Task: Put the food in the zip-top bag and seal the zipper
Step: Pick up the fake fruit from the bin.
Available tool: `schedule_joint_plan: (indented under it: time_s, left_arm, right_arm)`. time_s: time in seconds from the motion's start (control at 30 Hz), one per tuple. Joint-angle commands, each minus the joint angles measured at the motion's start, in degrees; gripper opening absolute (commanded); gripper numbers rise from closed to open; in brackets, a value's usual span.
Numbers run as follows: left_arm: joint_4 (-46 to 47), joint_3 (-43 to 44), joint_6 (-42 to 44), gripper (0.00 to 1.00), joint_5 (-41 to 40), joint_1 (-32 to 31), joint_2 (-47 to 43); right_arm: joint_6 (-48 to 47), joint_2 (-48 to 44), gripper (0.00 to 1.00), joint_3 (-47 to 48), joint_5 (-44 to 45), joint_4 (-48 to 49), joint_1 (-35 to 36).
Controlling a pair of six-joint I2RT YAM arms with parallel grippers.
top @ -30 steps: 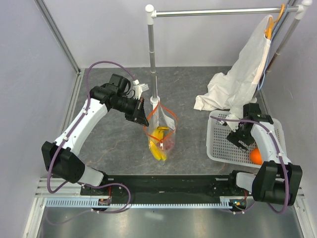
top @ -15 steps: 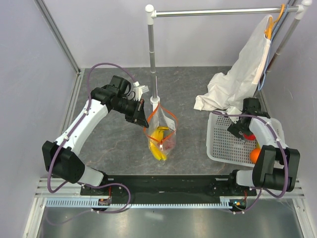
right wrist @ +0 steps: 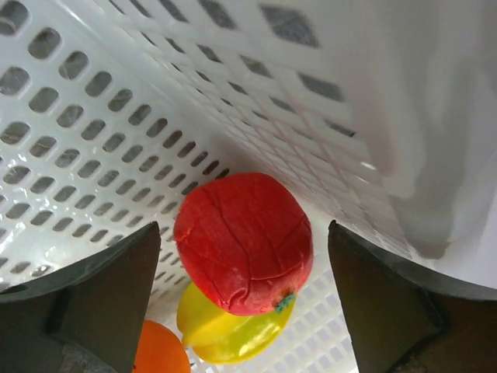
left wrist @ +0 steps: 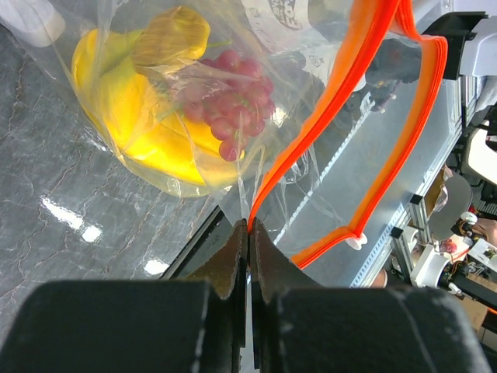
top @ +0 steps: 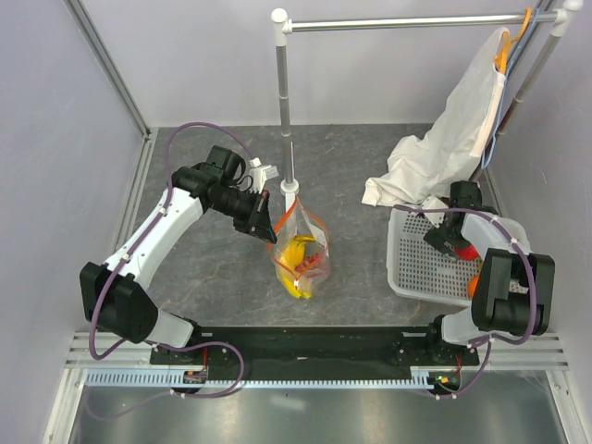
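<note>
Swinging deeper into the basket (right wrist: 70, 155), the right fingers (right wrist: 85, 303) are hovering spread over the red fruit (right wrist: 245, 252). The left fingers (left wrist: 233, 260) are clamping the bag (top: 301, 254) rim. The banana (left wrist: 132, 116) and grapes (left wrist: 229, 113) are sitting inside; the orange (right wrist: 159, 353) is waiting, and the zipper (left wrist: 326, 124) is gaping.

The left gripper (top: 266, 222) pinches the rim of the bag (top: 313, 239), which hangs open with a banana (top: 296, 253) inside. The right gripper (top: 451, 240) reaches into the basket (top: 412, 268).
</note>
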Motion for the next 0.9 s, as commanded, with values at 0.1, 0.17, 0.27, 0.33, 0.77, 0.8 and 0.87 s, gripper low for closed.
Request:
schedule_joint_plan:
  time_s: [0.1,0.17,0.27,0.33,0.77,0.8,0.87]
  left_arm:
    - [0.8,0.6,2.1,0.02,0.5,-0.3,-1.2]
    - [0.6,0.5,2.1,0.02,0.5,-0.3,-1.0]
    - [0.6,0.4,2.2,0.02,0.5,-0.3,-1.0]
    - [0.7,0.6,2.3,0.02,0.4,-0.3,-1.0]
    - [0.5,1.8,2.0,0.02,0.3,-0.3,-0.6]
    - [0.5,1.9,1.9,0.02,0.4,-0.3,-0.6]
    - [0.5,2.0,1.9,0.02,0.3,-0.3,-0.4]
  right_arm:
    - [-1.9,3.4,0.91,-0.2,-0.8,-3.3,-0.2]
    - [-1.9,3.6,0.87,0.4,-1.1,-5.5,-0.2]
    - [-1.9,2.2,0.82,1.2,-2.2,-7.8,-0.2]
    - [-2.3,1.2,0.79,2.0,-3.8,-10.1,-0.2]
    - [-2.3,-5.4,0.48,4.8,-12.1,-22.0,2.0]
    - [-1.4,-5.7,0.48,4.9,-13.7,-22.6,3.3]
    - [-0.6,-7.1,0.47,5.6,-14.9,-23.8,5.0]
